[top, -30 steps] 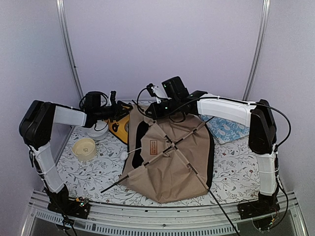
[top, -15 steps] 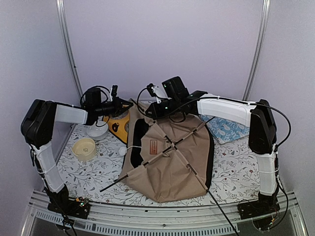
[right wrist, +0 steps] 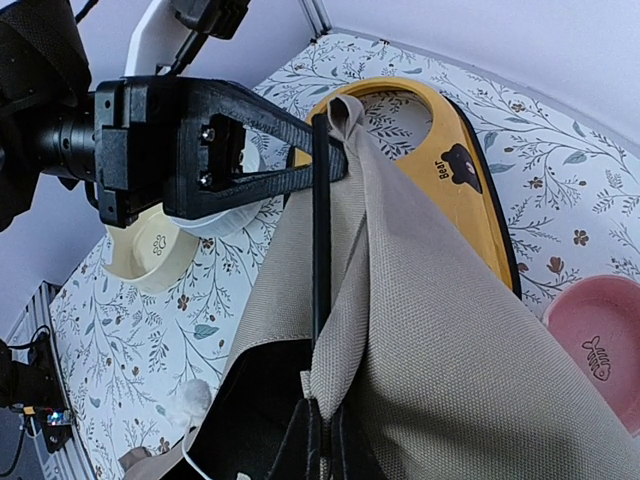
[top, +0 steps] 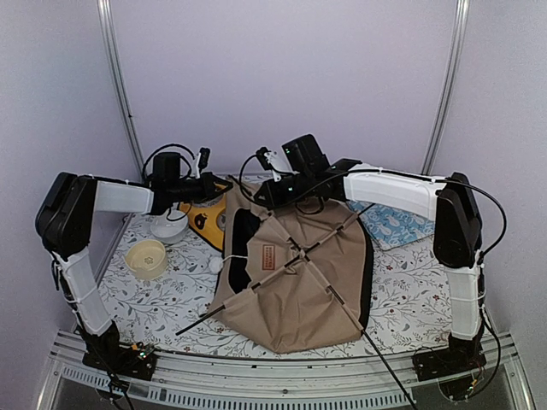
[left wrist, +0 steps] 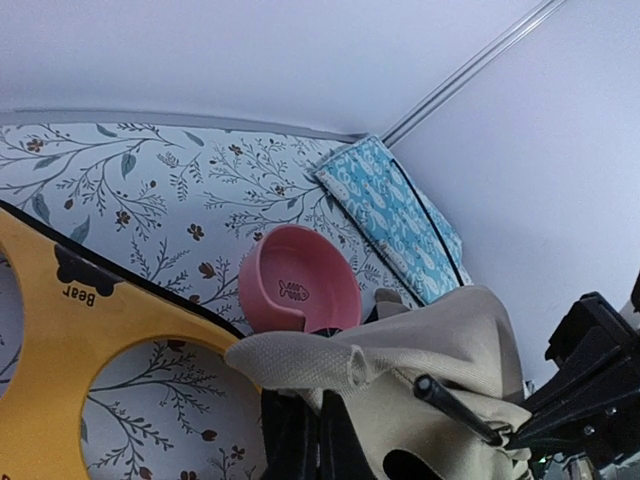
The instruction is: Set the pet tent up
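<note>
The tan pet tent (top: 299,286) lies slumped mid-table, its black poles (top: 301,254) crossing to the right of a brown label patch (top: 267,254); its white pom-pom (top: 215,266) rests at its left. My left gripper (top: 224,182) reaches in from the left and is shut on the tent's raised back-left corner sleeve (left wrist: 300,360), its jaws (left wrist: 315,440) pinching the fabric below it. A pole tip (left wrist: 425,385) sticks out beside it. My right gripper (right wrist: 325,430) is shut on a fabric fold next to an upright pole (right wrist: 320,230), just right of that corner (top: 259,193).
A yellow feeder (top: 205,218) lies under the lifted corner, with a white bowl (top: 169,226) and a cream bowl (top: 146,258) to its left. A pink bowl (left wrist: 300,285) sits behind the tent. The blue cushion (top: 397,224) lies at back right. Pole ends (top: 184,329) jut toward the front edge.
My left gripper shut on the tent's back-left corner. The right arm has held still with the fabric.
</note>
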Controlling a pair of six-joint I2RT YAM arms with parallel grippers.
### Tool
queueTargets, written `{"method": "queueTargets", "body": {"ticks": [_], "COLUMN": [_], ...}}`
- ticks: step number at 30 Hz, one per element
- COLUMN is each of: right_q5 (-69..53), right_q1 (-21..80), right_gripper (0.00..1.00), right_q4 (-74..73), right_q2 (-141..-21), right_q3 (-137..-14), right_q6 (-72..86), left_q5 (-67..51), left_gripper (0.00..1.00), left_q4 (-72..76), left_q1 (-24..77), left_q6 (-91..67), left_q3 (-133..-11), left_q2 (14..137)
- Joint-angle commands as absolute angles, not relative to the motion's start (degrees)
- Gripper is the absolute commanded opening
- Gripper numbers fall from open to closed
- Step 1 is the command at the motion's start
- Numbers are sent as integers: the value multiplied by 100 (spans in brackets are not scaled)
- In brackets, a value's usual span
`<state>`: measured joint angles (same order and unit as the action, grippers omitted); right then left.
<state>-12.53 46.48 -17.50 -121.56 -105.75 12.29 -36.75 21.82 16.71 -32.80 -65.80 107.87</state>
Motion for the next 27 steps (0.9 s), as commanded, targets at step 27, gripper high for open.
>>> {"method": "queueTargets", "body": {"ticks": [27], "right_q5": [-1351], "right_q1": [4592], "right_gripper": [0], "right_q4": [-1464], "right_q2": [-11602], "right_q3": [-10239], "right_q6": [1385], "left_q5": [-2501], "left_gripper": [0], "left_q4": [1852], "left_q1": [2133], "left_q6": [-1284], "left_q3": [-6239], "left_q2": [10085]}}
